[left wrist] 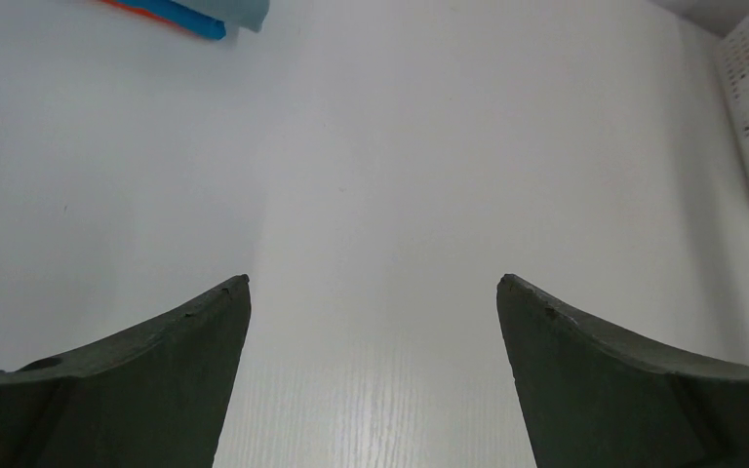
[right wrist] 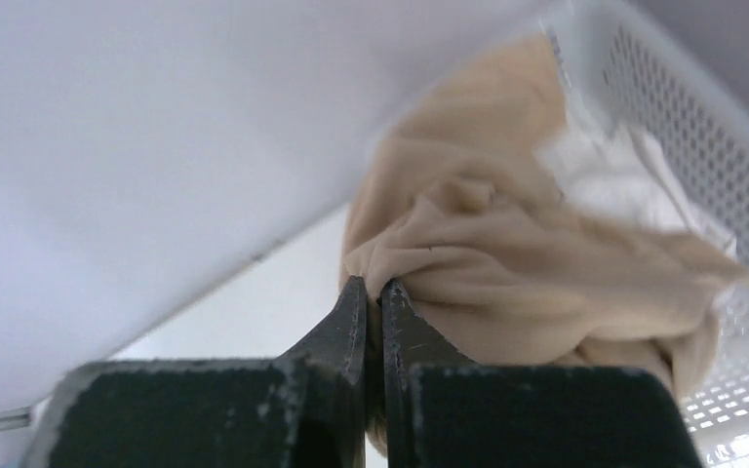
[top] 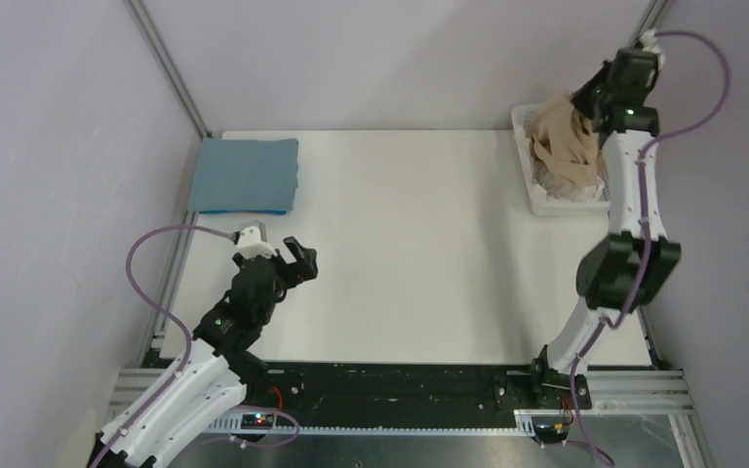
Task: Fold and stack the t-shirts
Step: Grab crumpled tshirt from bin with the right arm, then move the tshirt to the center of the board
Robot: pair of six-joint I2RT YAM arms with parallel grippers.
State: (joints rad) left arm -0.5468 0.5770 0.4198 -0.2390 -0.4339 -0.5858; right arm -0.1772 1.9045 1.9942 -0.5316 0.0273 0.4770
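Tan-beige t-shirt (top: 561,146), bunched and clenched by the right gripper (right wrist: 371,285), hangs above the white basket (top: 538,202) at far right: judged the lifting-out step, next calling for a carry to the table (top: 419,244), where the left gripper (left wrist: 373,281) hovers released near the folded teal-blue t-shirt (top: 246,174).
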